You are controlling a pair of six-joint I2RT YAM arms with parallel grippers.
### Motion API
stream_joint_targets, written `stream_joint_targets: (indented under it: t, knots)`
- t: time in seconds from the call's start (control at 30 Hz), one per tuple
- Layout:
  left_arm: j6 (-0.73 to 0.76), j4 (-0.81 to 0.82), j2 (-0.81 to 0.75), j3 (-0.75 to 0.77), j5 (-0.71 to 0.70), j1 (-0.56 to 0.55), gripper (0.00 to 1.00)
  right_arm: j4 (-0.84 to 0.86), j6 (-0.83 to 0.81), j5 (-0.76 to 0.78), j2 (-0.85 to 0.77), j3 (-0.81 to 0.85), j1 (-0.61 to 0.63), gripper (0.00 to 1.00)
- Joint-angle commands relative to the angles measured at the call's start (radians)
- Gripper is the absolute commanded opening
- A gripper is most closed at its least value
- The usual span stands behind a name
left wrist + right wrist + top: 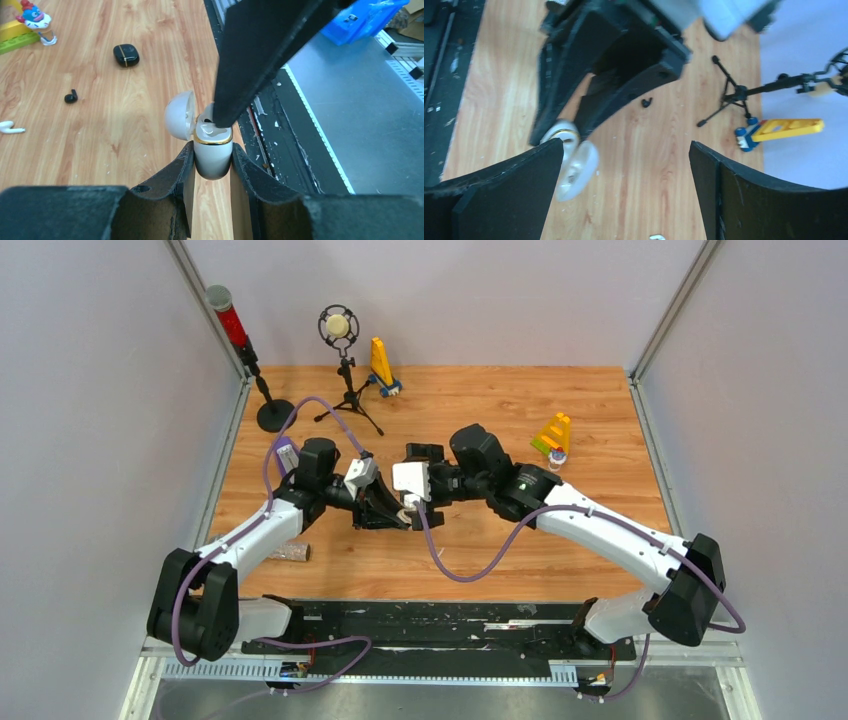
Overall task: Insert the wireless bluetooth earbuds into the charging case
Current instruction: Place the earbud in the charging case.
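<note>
We're over the middle of the worktop (600, 410), and the two arms meet nose to nose. The left pincer (212, 150) is clamped on the white charging case (212, 167), one finger on each flank. The case's gold rim points away from the pincer, and its lid (179, 116) is flipped open to the side. In the case's mouth we see a white earbud (208, 131) lying in a socket. One black finger (260, 55) of the right arm comes down from above, its tip right at that mouth. The right pincer (626, 147) stands wide apart and grips nothing; in its own wrist view the case shows just beside one of its fingers. Down on the wood a black earbud (71, 96) lies loose, well apart from the held case. A second white earbud (10, 127) rests at the picture's edge. A closed black case (125, 55) sits farther off, near a colourful toy (31, 22).
</note>
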Motion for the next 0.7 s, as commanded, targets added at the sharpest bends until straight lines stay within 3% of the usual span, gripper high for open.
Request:
stream_joint_targets:
  t: [0.0, 0.43, 0.67]
  knots:
    - [0.031, -0.022, -0.008, 0.039, 0.064, -0.013, 0.32, 0.072, 0.037, 0.075, 0.010, 0.074, -0.005, 1.00]
    - [0.052, -0.049, -0.012, 0.044, 0.065, -0.014, 0.32, -0.127, -0.127, 0.019, -0.108, 0.052, -0.013, 0.97]
    - [0.053, -0.055, -0.009, 0.047, 0.066, -0.015, 0.32, -0.129, -0.139, -0.011, -0.120, -0.017, -0.017, 0.97]
